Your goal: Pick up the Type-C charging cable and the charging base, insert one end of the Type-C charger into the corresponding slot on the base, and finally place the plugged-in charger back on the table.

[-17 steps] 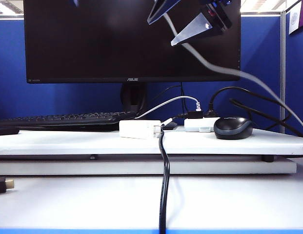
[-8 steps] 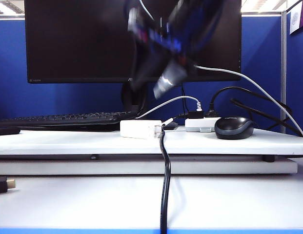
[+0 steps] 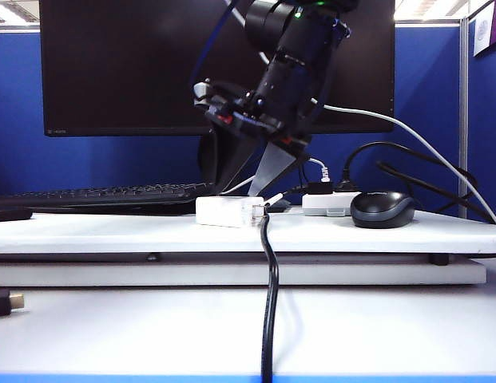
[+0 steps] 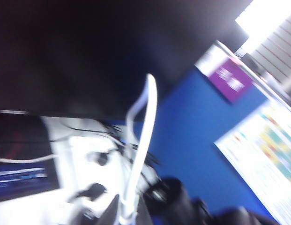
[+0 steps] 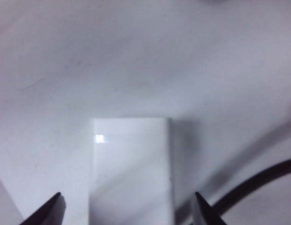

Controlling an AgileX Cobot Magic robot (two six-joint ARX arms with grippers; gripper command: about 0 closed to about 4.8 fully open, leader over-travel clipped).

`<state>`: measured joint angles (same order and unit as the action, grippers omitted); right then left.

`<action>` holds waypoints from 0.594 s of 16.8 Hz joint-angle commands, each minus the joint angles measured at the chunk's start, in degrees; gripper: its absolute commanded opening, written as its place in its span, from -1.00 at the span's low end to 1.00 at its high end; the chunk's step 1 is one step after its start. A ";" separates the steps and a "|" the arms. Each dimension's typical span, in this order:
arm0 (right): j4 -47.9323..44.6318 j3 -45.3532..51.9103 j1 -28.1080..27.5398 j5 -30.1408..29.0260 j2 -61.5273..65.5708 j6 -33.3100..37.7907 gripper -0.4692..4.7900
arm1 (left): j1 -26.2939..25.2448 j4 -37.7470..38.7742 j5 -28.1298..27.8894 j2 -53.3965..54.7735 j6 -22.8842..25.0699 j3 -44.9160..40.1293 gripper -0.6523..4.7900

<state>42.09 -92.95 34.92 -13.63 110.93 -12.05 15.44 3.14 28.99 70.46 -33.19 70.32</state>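
Straddling the charging base [image 5: 131, 168] with spread jaws, the right gripper [image 5: 129, 211] risks snagging the black cord [image 5: 257, 185] just beside one fingertip; the left gripper [image 4: 126, 218] pinches the Type-C charging cable [image 4: 144, 140].

Charging base [image 3: 225, 211], mouse [image 3: 382, 210] on table [image 3: 112, 233]

You get even, bright light and a sharp exterior view, with ceiling panels glowing above the monitor [image 3: 216, 64]. Your left wrist view is smeared with motion blur. Your right wrist view is soft, with glare on the charging base [image 5: 131, 168].
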 commanded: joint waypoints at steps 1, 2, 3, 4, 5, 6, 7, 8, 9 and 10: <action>-0.24 -0.24 0.90 -0.70 0.98 -0.20 0.52 | -1.11 1.16 -0.72 -0.24 -0.37 0.39 -0.78; -0.33 -0.24 1.09 -0.61 1.60 -0.22 0.52 | -1.53 1.49 -0.72 -0.24 -0.50 0.39 -0.78; -0.33 -0.24 1.44 -0.57 2.80 -0.22 0.52 | -1.81 1.77 -0.68 -0.24 -0.48 0.39 -0.78; -0.24 -0.24 1.68 -0.22 3.76 -0.20 0.52 | -1.81 2.05 -0.48 -0.24 -0.48 0.39 -0.78; -0.20 -0.24 1.68 0.07 4.50 -0.20 0.52 | -1.81 2.19 -0.44 -0.24 -0.48 0.39 -0.78; -0.09 -0.24 1.68 0.15 5.09 -0.20 0.45 | -1.81 2.32 -0.46 -0.24 -0.46 0.39 -0.78; 0.13 -0.24 1.66 0.24 5.38 -0.20 0.36 | -1.81 2.38 -0.37 -0.24 -0.46 0.39 -0.78; 0.22 -0.24 1.66 0.59 5.53 -0.22 0.10 | -1.81 2.43 -0.26 -0.24 -0.44 0.39 -0.78; -0.26 -0.24 1.68 0.63 5.51 -0.20 -0.36 | -1.81 2.43 -0.28 -0.24 -0.44 0.39 -0.78; -0.35 -0.26 1.64 0.63 5.16 -0.20 -0.84 | -1.84 2.43 -0.28 -0.24 -0.44 0.39 -0.78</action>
<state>40.07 -93.71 36.40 -13.08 115.57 -12.36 13.69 6.28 28.42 70.50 -33.69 70.35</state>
